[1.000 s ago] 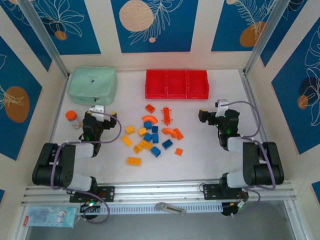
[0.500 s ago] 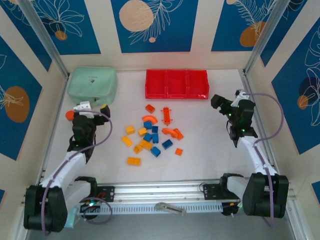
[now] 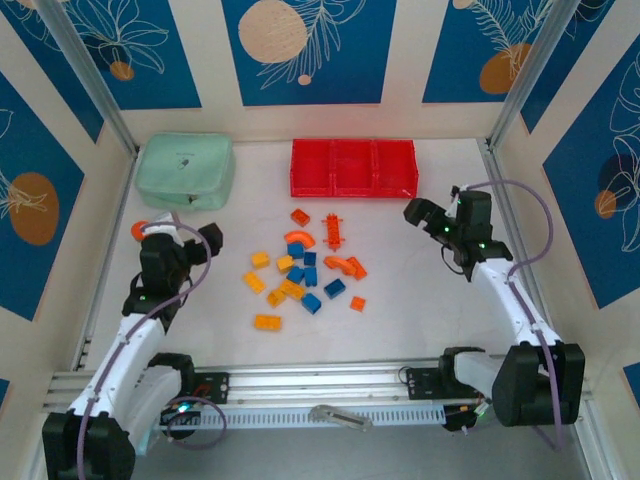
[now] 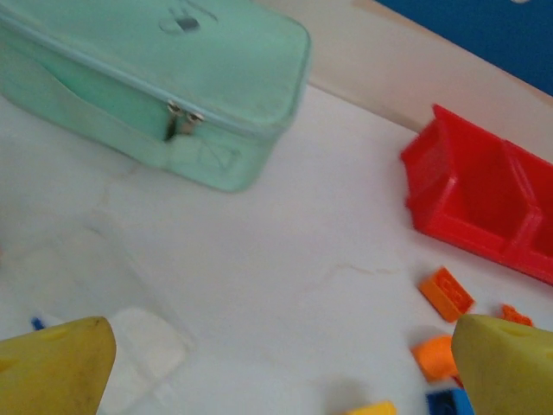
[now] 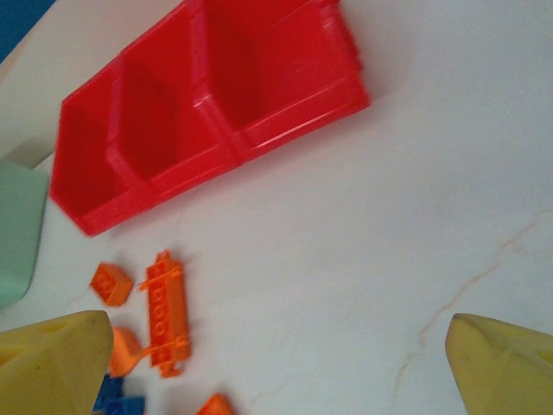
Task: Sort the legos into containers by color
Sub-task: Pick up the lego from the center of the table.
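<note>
green pouch (image 3: 186, 170) left of 3 containers (image 3: 353, 168); legos (image 3: 300, 272) nearer.

Bare table (image 3: 420, 300) between legos (image 3: 311, 302) and containers (image 3: 353, 167); pouch (image 3: 186, 170) blocks far-left corner.

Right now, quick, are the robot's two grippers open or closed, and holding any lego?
Left gripper: open, holding nothing.
Right gripper: open, holding nothing.

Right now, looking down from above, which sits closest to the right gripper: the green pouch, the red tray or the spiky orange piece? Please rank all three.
Starting from the right gripper:
1. The red tray, just behind it, toward the back wall.
2. The spiky orange piece, to its left, at the back of the brick pile.
3. The green pouch, across the table in the back left corner.
</note>
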You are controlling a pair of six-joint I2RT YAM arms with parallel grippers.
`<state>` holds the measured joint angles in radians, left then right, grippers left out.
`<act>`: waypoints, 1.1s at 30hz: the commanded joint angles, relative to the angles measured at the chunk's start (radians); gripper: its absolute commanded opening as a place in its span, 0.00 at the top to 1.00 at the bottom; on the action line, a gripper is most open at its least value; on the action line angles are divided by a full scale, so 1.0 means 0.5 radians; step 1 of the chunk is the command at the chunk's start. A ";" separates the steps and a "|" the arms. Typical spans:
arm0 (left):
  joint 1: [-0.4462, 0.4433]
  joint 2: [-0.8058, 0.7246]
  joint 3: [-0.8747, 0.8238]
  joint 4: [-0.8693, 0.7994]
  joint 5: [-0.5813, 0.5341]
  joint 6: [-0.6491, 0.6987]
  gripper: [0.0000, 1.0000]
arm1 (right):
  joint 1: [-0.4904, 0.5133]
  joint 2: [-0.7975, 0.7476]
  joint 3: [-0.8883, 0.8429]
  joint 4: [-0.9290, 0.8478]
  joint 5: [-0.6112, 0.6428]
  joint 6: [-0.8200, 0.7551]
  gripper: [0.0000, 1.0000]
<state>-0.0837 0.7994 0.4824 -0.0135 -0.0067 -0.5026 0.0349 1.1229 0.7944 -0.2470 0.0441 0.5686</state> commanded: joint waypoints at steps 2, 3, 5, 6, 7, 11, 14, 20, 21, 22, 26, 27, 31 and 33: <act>-0.075 -0.007 0.075 -0.258 0.386 -0.183 0.01 | 0.199 0.062 0.147 -0.415 -0.017 -0.093 0.01; -0.120 -0.002 0.083 -0.297 0.405 -0.183 0.01 | 0.248 0.080 0.166 -0.465 -0.014 -0.102 0.01; -0.220 0.003 0.109 -0.387 0.390 -0.182 0.01 | 0.349 0.128 0.207 -0.546 -0.028 -0.123 0.01; -0.275 0.006 0.120 -0.417 0.379 -0.179 0.01 | 0.415 0.158 0.230 -0.586 -0.023 -0.146 0.01; -0.328 0.009 0.124 -0.441 0.365 -0.177 0.01 | 0.489 0.193 0.248 -0.606 0.002 -0.165 0.01; -0.527 0.059 0.155 -0.487 0.328 -0.200 0.01 | 0.740 0.356 0.339 -0.688 0.041 -0.237 0.01; -0.685 0.113 0.173 -0.458 0.283 -0.236 0.01 | 0.907 0.508 0.393 -0.714 0.053 -0.363 0.03; -0.916 0.214 0.148 -0.301 0.190 -0.351 0.01 | 1.062 0.812 0.552 -0.779 0.059 -0.591 0.18; -0.938 0.234 0.150 -0.284 0.175 -0.362 0.01 | 1.083 0.856 0.574 -0.784 0.077 -0.640 0.20; -0.958 0.249 0.150 -0.259 0.170 -0.364 0.01 | 1.100 0.890 0.592 -0.788 0.094 -0.686 0.21; -0.986 0.300 0.160 -0.235 0.132 -0.370 0.01 | 1.134 1.035 0.692 -0.804 0.124 -0.803 0.24; -0.985 0.306 0.161 -0.233 0.119 -0.370 0.01 | 1.145 1.063 0.702 -0.781 0.130 -0.822 0.24; -0.986 0.311 0.162 -0.237 0.088 -0.371 0.01 | 1.187 1.179 0.785 -0.766 0.194 -0.875 0.29; -0.986 0.305 0.161 -0.254 0.075 -0.367 0.01 | 1.214 1.239 0.817 -0.767 0.226 -0.907 0.32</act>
<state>-0.5682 0.9531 0.5358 -0.1501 0.0608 -0.6769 0.6224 1.7092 1.1629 -0.6182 0.1284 0.1677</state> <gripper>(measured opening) 0.994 0.693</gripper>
